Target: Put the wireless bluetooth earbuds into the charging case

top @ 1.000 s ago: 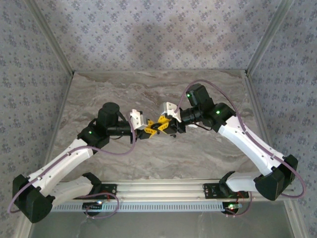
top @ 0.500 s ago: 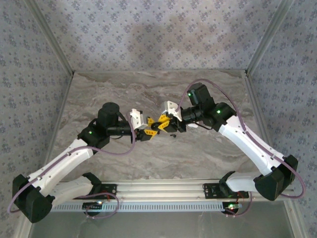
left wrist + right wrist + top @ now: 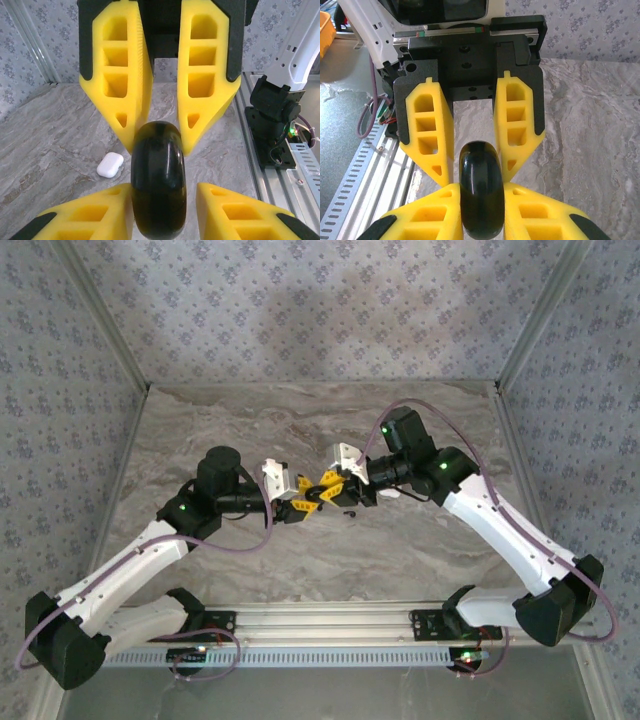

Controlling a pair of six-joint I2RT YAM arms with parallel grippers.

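A marbled grey table (image 3: 300, 420) is filling the middle of the overhead view, with patterned walls standing round it. My left arm (image 3: 130, 560) is reaching in from 8 o'clock and my right arm (image 3: 500, 530) from 4 o'clock, and both are meeting near the table's centre.

My right claw (image 3: 482, 184) is pressing its yellow fingers against both sides of a glossy black case (image 3: 159, 150), gripping it. My left claw (image 3: 162, 185) is sitting around the same case with its fingers slightly parted; a thin gap is showing on one side, so it is not squeezing.

The case's near end is being cut off by the bottom edge of both wrist views, and I cannot tell where its lid is.

A white pill-shaped case (image 3: 110, 165) is lying on the table at 10 o'clock from the black one in my left wrist view.

A tiny dark speck (image 3: 350, 511) is lying at 5 o'clock, just beside the claws, too small to tell whether it is an earbud.
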